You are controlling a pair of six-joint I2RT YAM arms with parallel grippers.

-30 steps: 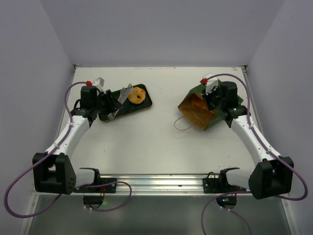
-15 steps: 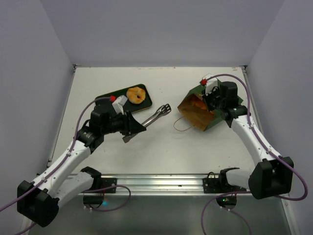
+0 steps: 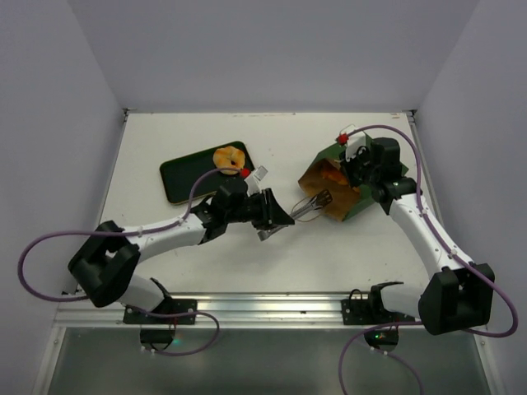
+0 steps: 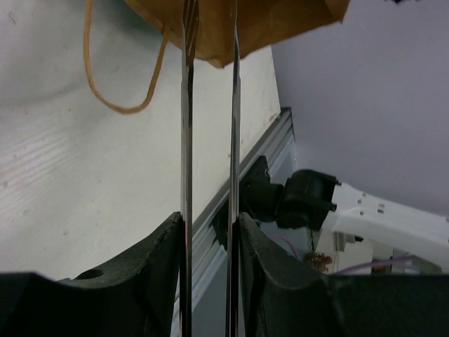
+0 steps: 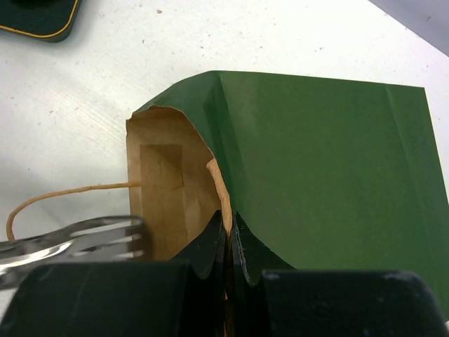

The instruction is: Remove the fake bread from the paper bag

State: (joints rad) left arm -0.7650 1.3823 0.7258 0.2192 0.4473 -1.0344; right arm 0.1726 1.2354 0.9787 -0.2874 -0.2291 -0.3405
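Note:
The paper bag (image 3: 339, 188) lies tilted at the right, dark green outside, brown inside, its mouth facing left. My right gripper (image 3: 356, 169) is shut on the bag's upper edge (image 5: 223, 189) and holds the mouth open. My left gripper (image 3: 276, 219) is shut on metal tongs (image 3: 311, 202), whose tips are at the bag's mouth. In the left wrist view the two tong arms (image 4: 186, 140) run up to the brown bag edge (image 4: 266, 24). One golden round roll (image 3: 228, 158) lies on the flat tray. Some bread shows inside the bag.
The dark green flat tray (image 3: 185, 177) lies at the back left; its corner shows in the right wrist view (image 5: 38, 14). A twine handle (image 4: 119, 105) loops on the table in front of the bag. The tong tips also show in the right wrist view (image 5: 77, 239).
My left arm has swung right from the tray across the table, carrying the tongs to the bag's mouth. The right gripper and the bag have not moved.

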